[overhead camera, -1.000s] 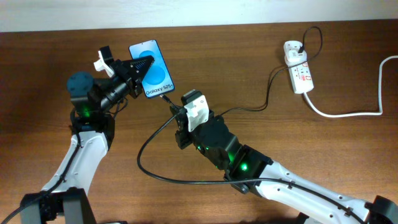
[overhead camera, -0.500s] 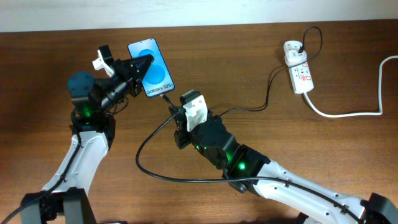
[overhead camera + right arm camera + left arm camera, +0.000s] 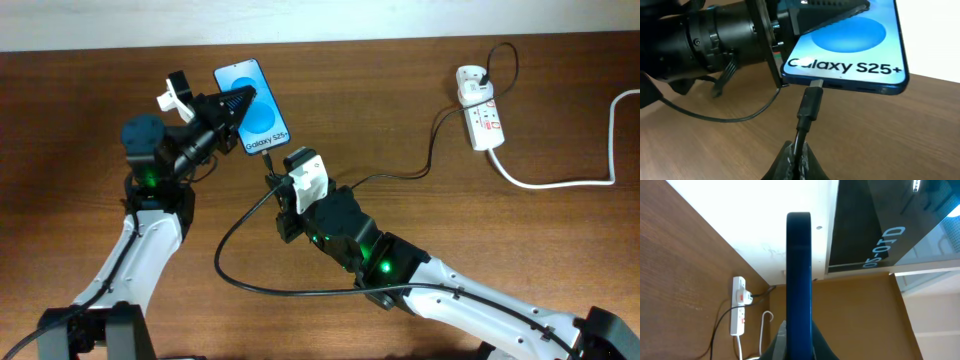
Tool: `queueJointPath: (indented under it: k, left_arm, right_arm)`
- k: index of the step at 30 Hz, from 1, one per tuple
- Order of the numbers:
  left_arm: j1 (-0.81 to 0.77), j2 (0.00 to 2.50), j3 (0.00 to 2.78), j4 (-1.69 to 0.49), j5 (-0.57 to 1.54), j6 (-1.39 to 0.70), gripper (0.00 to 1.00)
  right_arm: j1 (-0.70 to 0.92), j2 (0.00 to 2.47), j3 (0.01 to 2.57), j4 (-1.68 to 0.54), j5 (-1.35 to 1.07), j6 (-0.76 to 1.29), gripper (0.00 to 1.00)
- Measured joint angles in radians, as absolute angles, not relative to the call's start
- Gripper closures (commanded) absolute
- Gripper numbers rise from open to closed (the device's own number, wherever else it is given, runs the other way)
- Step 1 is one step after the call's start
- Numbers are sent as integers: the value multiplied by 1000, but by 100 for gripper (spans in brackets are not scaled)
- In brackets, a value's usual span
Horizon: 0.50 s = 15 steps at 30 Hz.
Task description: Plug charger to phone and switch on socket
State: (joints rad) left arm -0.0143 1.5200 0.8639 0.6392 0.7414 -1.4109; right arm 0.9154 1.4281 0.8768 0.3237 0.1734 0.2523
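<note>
- Your left pincer [image 3: 238, 103] is pressed onto the phone [image 3: 256, 108], one finger lying over the top of the blue screen.
- The phone is held up above the counter, left of centre, screen facing up, with the "Galaxy S25+" text nearest its lower edge.
- In the right wrist view that lower edge looks raised off the wood, and the phone is tilted.
- In the left wrist view you see the phone edge-on and upright between the pincer's fingers.
- Your right pincer [image 3: 797, 159] is pinching the charger [image 3: 810, 105], with the thin black cable rising from between its fingertips to the small black plug.
- The plug points up at the phone's lower edge, and its tip is just short of the port there.
- You can tell from these views that the plug is not pushed in.
- Behind the right pincer the charger's cable runs across the counter to the socket at the far right.
- The socket [image 3: 482, 118] lies flat at the far right of the counter, well apart from both arms, with a white plug in its far end.
- Its red switches are visible, but you cannot read their position at this size.
- The thick white lead [image 3: 560, 183] curves from the socket's near end off to the right edge.
</note>
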Motion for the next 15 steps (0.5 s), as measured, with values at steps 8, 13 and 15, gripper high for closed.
queueJointPath:
  k: [8, 13, 15]
  left_arm:
    - [-3, 1520, 866, 624, 929, -1368, 100]
    - [81, 1520, 866, 629, 985, -1346, 100]
    - [91, 1520, 866, 629, 989, -1343, 100]
  right_arm:
    - [912, 1428, 889, 252, 186, 204, 96]
    - [910, 1374, 892, 141, 198, 230, 96]
    - [910, 1358, 892, 115, 188, 282, 96]
